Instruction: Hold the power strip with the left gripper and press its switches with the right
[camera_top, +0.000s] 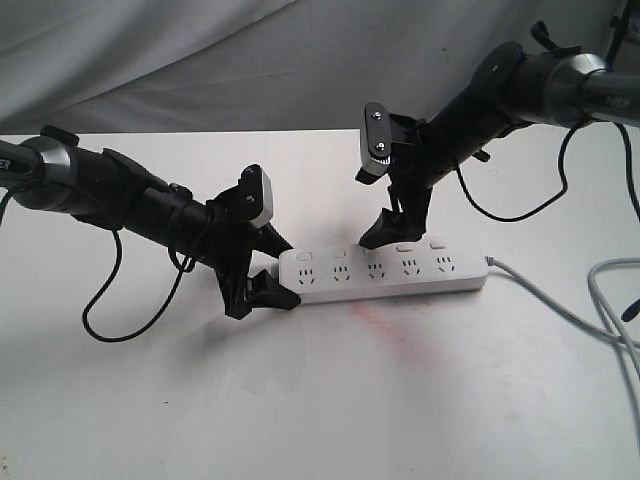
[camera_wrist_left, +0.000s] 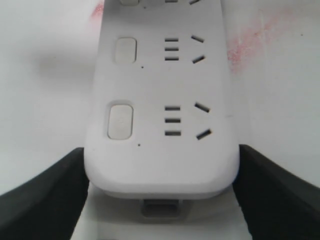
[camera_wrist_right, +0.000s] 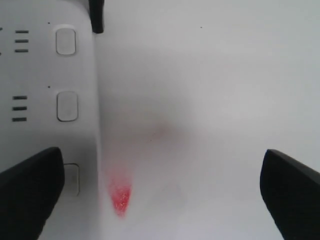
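Observation:
The white power strip lies flat on the white table, its grey cable leaving at the right end. My left gripper is shut on the strip's left end. In the left wrist view its black fingers press both sides of the power strip. My right gripper hovers open at the strip's far edge, near the middle switches. In the right wrist view its jaws stand wide apart, with one finger over a switch and the other off the strip. The right gripper holds nothing.
A red stain marks the table just in front of the strip. Loose black arm cables hang beside both arms. More grey cable runs along the table's right edge. A grey cloth backdrop rises behind the table.

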